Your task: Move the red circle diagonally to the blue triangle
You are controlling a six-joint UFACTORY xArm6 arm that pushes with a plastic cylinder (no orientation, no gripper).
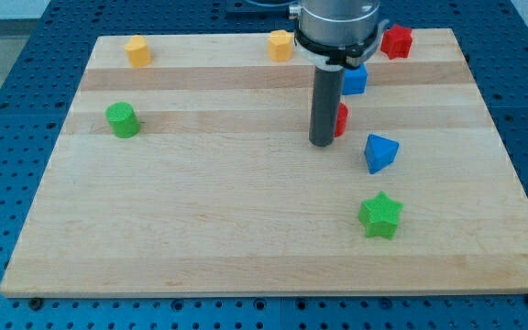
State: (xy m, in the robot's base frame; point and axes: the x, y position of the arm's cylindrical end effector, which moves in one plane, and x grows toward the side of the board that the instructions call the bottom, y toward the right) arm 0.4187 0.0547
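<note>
The red circle [341, 120] is mostly hidden behind my rod; only its right edge shows. My tip [322, 143] rests on the board against the circle's left side. The blue triangle [379, 152] lies to the lower right of the circle, a short gap away.
A blue block [356, 80] sits just above the red circle, partly behind the rod. A red block [396, 41] and an orange block [281, 44] are at the view's top. A yellow block [137, 50] is top left, a green cylinder [122, 120] left, a green star [380, 215] lower right.
</note>
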